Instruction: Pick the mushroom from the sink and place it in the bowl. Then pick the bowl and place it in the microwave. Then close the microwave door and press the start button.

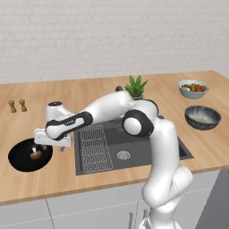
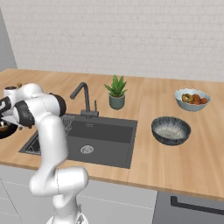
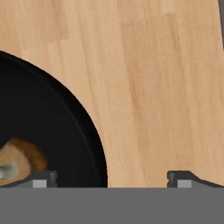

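The mushroom (image 1: 36, 154) lies inside the black bowl (image 1: 20, 160), which sits on the wooden counter (image 1: 89, 96) left of the sink (image 1: 134, 150). The gripper (image 3: 111, 178) hangs just over the bowl's right rim with its fingers spread wide and nothing between them; one tip is over the bowl beside the mushroom, the other over bare counter.
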